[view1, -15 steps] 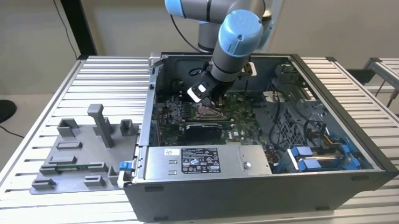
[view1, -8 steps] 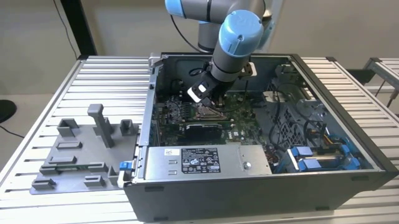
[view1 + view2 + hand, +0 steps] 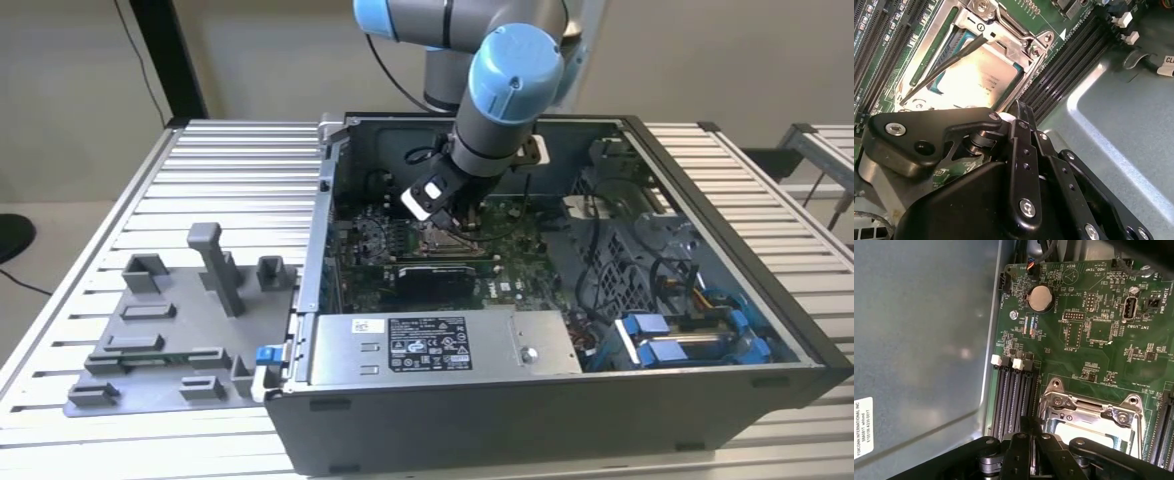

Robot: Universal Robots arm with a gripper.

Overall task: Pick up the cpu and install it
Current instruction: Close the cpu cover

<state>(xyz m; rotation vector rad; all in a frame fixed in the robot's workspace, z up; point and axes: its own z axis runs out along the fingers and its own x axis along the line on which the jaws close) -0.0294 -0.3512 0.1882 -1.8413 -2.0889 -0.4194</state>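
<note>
The cpu (image 3: 979,75) lies flat in the metal-framed socket (image 3: 1019,42) on the green motherboard, its silvery-white top brightly lit. A thin dark lever (image 3: 944,65) crosses over it. In the first wrist view the cpu (image 3: 1079,432) shows as a pale patch inside the socket frame (image 3: 1089,407). My gripper (image 3: 1018,107) hangs just above the socket's edge, its fingers drawn together with nothing between them. In the exterior view the gripper (image 3: 447,215) reaches down into the open computer case (image 3: 747,300) over the socket (image 3: 441,240).
A grey plastic tray (image 3: 174,330) with upright posts lies on the slatted table at the exterior view's left. Inside the case are a power supply (image 3: 441,345), dark cables (image 3: 667,340), memory slots (image 3: 1014,400) beside the socket and a coin battery (image 3: 1040,297).
</note>
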